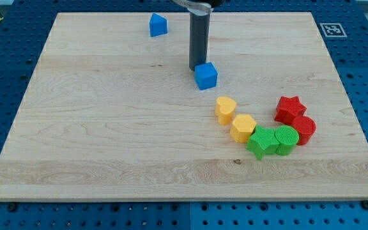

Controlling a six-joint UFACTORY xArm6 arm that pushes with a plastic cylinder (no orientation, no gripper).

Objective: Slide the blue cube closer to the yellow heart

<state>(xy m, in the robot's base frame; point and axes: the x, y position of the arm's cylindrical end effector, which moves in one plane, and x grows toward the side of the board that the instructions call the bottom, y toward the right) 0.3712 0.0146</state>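
Note:
The blue cube (206, 75) sits on the wooden board, above the middle toward the view's right. My tip (196, 69) is at the cube's upper left edge, touching or nearly touching it. The yellow heart (225, 108) lies below and slightly right of the cube, with a small gap of bare board between them.
A yellow hexagon (242, 127) lies next to the heart, lower right. A green star (261, 141), a green cylinder (286, 139), a red cylinder (303, 129) and a red star (290, 108) cluster beyond. A second blue block (158, 25) sits near the top edge.

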